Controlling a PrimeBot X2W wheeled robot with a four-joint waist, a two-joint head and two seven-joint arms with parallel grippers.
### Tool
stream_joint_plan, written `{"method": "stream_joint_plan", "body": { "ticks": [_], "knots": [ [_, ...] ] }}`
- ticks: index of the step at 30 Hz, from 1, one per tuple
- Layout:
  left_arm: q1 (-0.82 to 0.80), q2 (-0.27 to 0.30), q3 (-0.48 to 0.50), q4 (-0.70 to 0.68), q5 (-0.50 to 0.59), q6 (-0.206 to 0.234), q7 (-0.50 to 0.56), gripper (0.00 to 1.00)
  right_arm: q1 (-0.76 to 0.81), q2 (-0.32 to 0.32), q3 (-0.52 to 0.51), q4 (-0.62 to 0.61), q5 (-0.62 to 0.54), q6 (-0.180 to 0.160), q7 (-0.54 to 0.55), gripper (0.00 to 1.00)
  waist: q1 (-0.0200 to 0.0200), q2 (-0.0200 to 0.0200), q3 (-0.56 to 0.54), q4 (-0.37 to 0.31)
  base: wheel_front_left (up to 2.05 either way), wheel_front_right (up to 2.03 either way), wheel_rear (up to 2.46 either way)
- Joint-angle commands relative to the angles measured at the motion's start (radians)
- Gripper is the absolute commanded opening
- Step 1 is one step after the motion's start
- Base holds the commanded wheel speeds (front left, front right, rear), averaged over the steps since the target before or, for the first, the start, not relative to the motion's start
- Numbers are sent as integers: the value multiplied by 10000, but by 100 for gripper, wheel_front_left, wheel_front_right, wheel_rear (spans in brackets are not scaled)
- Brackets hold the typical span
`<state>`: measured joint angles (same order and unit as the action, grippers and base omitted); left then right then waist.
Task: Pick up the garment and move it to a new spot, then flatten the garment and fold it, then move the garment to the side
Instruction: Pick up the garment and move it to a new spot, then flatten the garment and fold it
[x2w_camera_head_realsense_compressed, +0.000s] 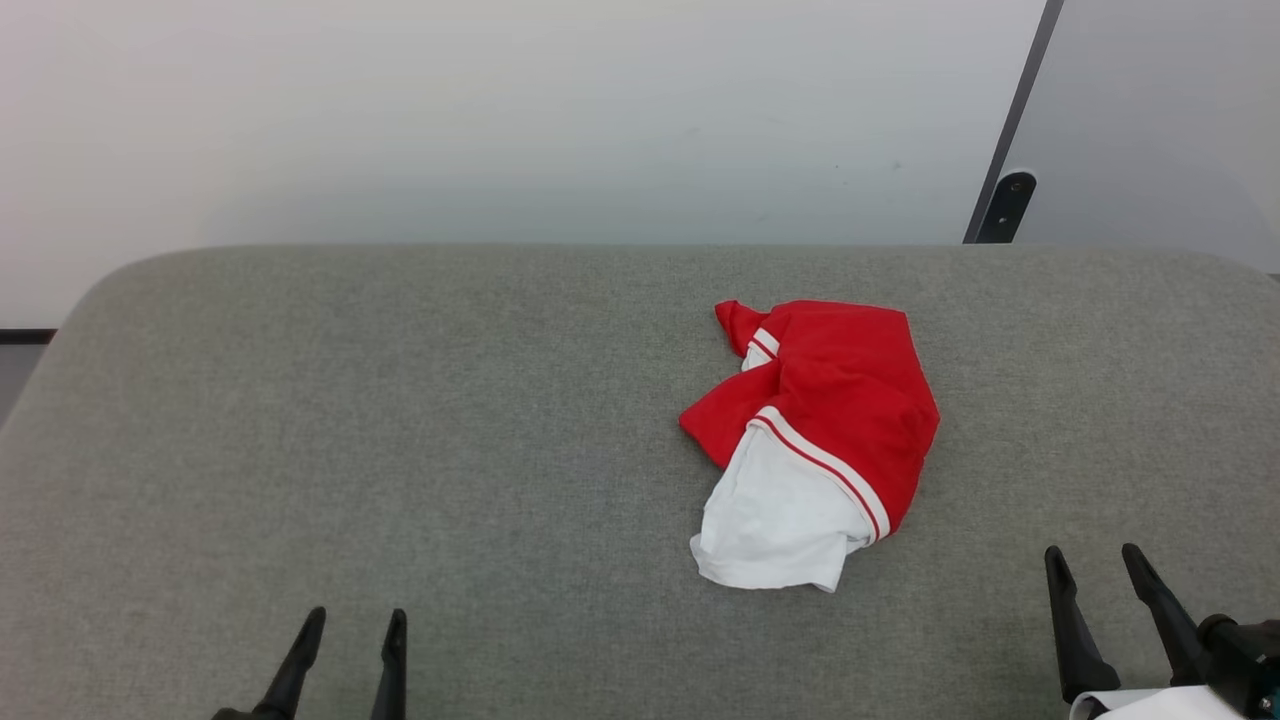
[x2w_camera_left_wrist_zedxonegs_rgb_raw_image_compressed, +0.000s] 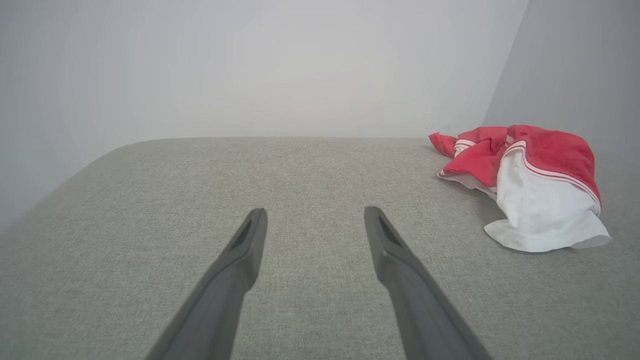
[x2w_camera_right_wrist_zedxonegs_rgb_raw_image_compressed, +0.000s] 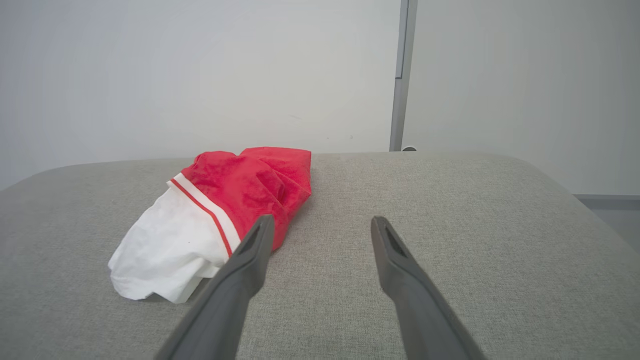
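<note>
**Head view.** Shows the garment (x2w_camera_head_realsense_compressed: 830, 420) bunched in a red heap on the grey padded surface (x2w_camera_head_realsense_compressed: 400, 420), white sleeve end (x2w_camera_head_realsense_compressed: 780, 520) turned toward the robot. Places it ahead of and inward of the right gripper (x2w_camera_head_realsense_compressed: 1090, 550), near those fingertips but apart from them, and well apart from the left gripper (x2w_camera_head_realsense_compressed: 358, 612), far off to that gripper's right. Presents both pairs of jaws spread wide and empty at the near edge: probably a ready pose, for surveying the heap before the first pick.

**Left wrist view.** Looks along the spread jaws of the left gripper (x2w_camera_left_wrist_zedxonegs_rgb_raw_image_compressed: 315, 210) over bare cushion. Sets the garment (x2w_camera_left_wrist_zedxonegs_rgb_raw_image_compressed: 540, 175) beyond the fingertips and far to the right, outside the line of the gap. Suggests a long sideways reach for this arm.

**Right wrist view.** Looks along the spread jaws of the right gripper (x2w_camera_right_wrist_zedxonegs_rgb_raw_image_compressed: 322, 218). Sets the garment (x2w_camera_right_wrist_zedxonegs_rgb_raw_image_compressed: 235, 195) just left of the gap, its red edge overlapped in the picture by the left fingertip. Cannot settle contact from here alone; reads as a gap, given the head view. Favours this arm for the pick, after a small leftward shift. Leaves lifting, flattening, folding and moving aside all undone.
</note>
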<state>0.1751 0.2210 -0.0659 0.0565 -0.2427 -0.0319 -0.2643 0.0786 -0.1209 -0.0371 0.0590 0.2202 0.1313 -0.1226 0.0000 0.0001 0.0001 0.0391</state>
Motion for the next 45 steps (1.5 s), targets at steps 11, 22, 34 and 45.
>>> {"method": "stream_joint_plan", "body": {
  "ticks": [11,22,34,45],
  "knots": [
    [30,-571,594,66,642,-476,0,100,-42,59,40,67,-5,-10,-47,100,0,-1,82,38,0,0,0],
    [-26,-943,797,85,964,-734,0,100,-83,-37,257,102,-74,-10,67,100,0,-1,42,154,0,0,0],
    [-441,-1446,422,365,926,-896,0,100,-2477,-2908,5800,-468,309,-12,3396,100,0,-1,550,883,0,0,0],
    [-1179,-1682,-196,878,579,-980,0,100,-5920,-5902,10094,-875,1665,-12,5976,100,0,-1,1338,1835,0,0,0]
  ]
}}
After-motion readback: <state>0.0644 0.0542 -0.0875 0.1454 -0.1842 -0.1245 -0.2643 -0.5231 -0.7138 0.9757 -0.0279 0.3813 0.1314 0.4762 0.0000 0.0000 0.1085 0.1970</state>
